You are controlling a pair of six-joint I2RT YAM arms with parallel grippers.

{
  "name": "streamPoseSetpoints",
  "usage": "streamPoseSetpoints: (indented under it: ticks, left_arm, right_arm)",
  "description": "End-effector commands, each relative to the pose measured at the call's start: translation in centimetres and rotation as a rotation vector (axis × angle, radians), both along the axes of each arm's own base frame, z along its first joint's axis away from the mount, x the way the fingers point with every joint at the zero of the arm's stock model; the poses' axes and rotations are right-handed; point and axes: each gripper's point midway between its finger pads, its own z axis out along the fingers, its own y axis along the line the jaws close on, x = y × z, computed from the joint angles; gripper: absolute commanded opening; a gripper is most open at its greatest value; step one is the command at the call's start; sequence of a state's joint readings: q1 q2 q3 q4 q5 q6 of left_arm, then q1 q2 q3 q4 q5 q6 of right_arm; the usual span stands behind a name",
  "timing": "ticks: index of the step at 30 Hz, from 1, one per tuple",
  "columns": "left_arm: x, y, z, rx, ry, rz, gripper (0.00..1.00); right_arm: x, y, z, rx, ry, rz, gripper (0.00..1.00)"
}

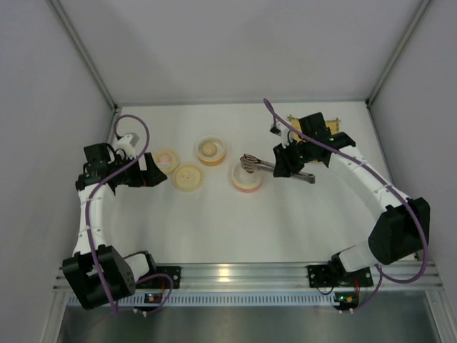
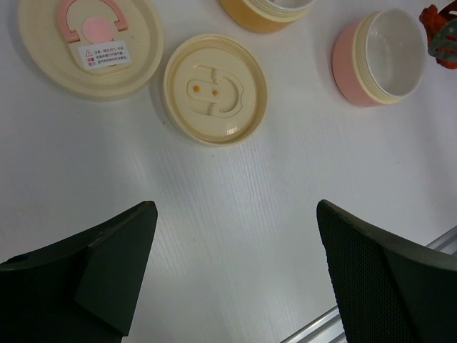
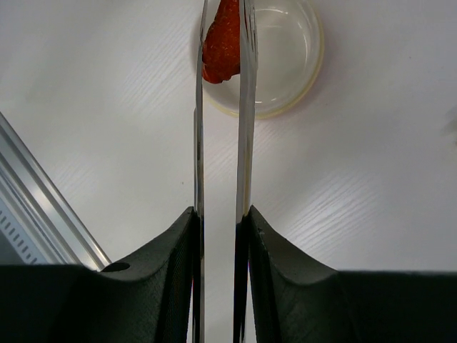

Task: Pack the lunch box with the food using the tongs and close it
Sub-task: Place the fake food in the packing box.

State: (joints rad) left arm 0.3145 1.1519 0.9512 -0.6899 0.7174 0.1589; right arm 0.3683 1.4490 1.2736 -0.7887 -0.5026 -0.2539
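Two end effectors over the white counter [image 1: 228, 229]: left end effector [image 2: 235, 275] spread wide above bare surface beside the two lids; right end effector [image 3: 220, 225] pinches the tongs [image 3: 246, 107], which grip red food [image 3: 221, 43] above the pink bowl [image 1: 246, 180].

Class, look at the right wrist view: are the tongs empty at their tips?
No: a red-orange food piece is pinched between the two arms of the tongs, above the open bowl.
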Motion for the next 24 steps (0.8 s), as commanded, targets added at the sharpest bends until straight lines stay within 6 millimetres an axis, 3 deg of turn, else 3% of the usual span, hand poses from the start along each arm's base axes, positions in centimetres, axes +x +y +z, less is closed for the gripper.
streamPoseSetpoints:
  ticks: [1,8,24]
  left_arm:
    - [0.1,0.1,1.2,0.018,-0.052,-0.014,0.98]
    - [0.4,0.1,1.0,0.010,-0.048,-0.012,0.98]
    - [0.8,0.3,1.1,0.011,-0.045,-0.012,0.98]
  right_arm:
    - [0.5,1.5,0.3,0.022,-0.055,0.046,0.00]
    - [-0.1,1.5,-1.8,-0.006,-0.026,0.046,0.00]
    - [0.6,2.4,-4.1,-0.006,0.022,0.043,0.00]
